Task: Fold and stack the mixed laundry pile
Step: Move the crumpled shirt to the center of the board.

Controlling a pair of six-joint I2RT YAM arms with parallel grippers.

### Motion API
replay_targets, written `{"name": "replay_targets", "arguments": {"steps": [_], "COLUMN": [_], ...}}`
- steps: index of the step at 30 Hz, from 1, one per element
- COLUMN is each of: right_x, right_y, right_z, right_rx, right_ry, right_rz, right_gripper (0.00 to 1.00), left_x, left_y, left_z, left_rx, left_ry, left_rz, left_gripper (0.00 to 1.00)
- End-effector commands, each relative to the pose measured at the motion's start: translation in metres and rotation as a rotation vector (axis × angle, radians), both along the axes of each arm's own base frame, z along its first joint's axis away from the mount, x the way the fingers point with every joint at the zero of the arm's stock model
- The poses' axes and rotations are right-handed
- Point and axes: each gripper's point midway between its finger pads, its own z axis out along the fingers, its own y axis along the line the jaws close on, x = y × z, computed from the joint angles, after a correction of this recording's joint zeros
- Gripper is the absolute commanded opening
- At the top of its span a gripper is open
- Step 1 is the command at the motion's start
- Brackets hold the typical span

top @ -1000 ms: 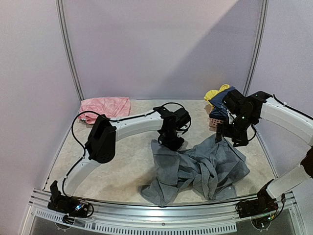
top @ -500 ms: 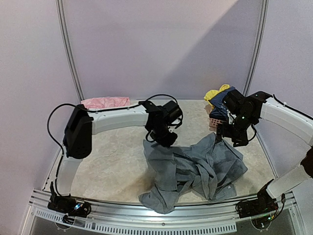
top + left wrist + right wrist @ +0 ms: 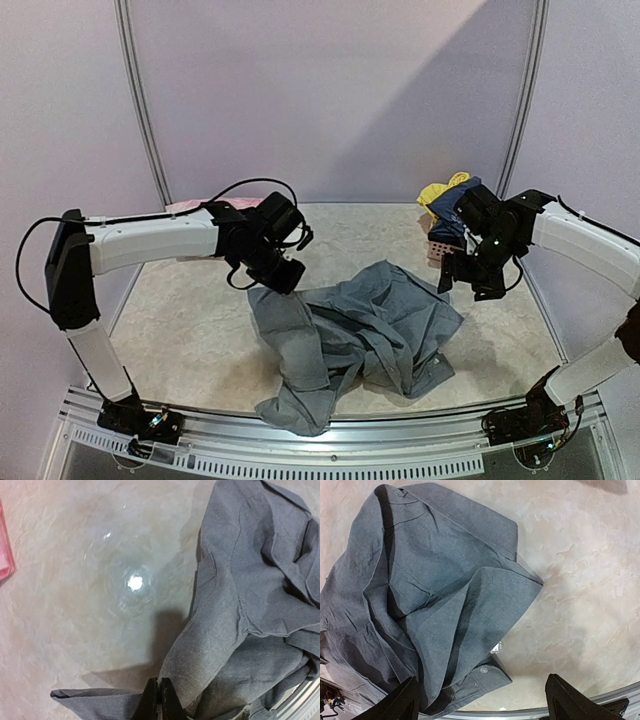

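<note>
Grey shirt (image 3: 370,322) crumpled, long axis near-left to far-right.

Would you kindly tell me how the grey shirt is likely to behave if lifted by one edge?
Probably floppy: the grey shirt lies in deep folds, so it should hang limp from the left tool pinching its edge. Likely light, as the cloth looks thin. Pushed, it would probably bunch up rather than slide whole.
</note>
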Motion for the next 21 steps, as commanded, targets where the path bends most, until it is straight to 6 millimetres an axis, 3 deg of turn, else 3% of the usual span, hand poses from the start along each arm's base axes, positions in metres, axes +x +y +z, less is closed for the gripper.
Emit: {"name": "replay_targets", "arguments": {"steps": [1, 6, 13, 21], "right_x": [0.006, 0.011, 0.017, 0.02], "right_y": [0.01, 0.016, 0.024, 0.03], "right_z": [-0.004, -0.008, -0.015, -0.022], "right_rx": [0.042, 0.057, 0.075, 0.089], "right_ry": [0.002, 0.004, 0.012, 0.026], "right_rz": [0.009, 0.015, 0.025, 0.035], "right_gripper": [0.88, 0.88, 0.88, 0.87], "left_x": [-0.001, -0.005, -0.013, -0.021], "left_y": [0.022, 0.039, 0.045, 0.058], "left_z": [0.004, -0.001, 0.002, -0.01], "left_rx": [-0.053, -0.065, -0.063, 0.001], "left_ry": [-0.005, 0.019, 0.057, 0.101], "left_rz": [0.063, 0.109, 0.129, 0.165], "left_gripper": [0.0, 0.02, 0.23, 0.13]}}
